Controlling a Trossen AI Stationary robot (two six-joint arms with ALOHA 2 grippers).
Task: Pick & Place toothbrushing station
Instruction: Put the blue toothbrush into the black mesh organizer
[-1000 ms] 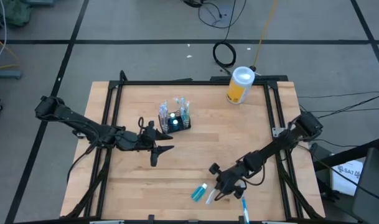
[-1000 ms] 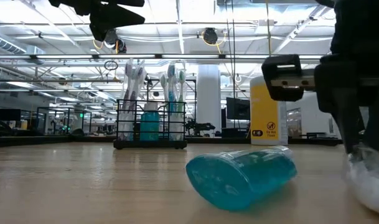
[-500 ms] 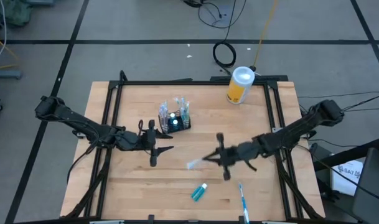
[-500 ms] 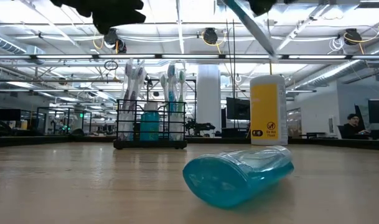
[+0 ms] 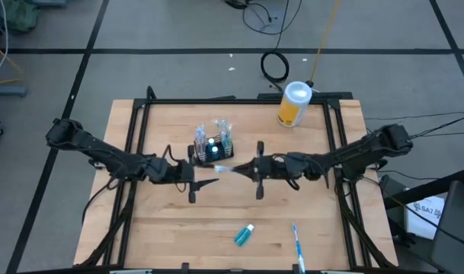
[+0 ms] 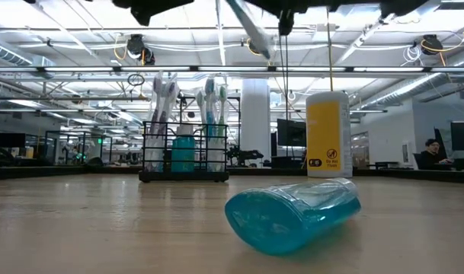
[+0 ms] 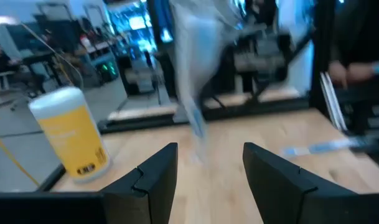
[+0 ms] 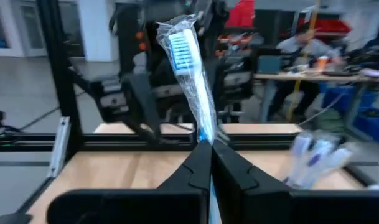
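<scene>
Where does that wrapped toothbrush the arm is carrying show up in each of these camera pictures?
High view: wrapped toothbrush at table centre, held by the right gripper, beside the caddy.
Low view: slanted streak at top.
Left wrist view: blurred, upper middle.
Right wrist view: upright, centre.
Shared landmark: yellow canister.

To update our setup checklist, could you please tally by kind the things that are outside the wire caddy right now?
Toothbrush: 2, one held in the right end effector, one lying loose
Mouthwash bottle: 1
Yellow canister: 1
Total: 4
</scene>
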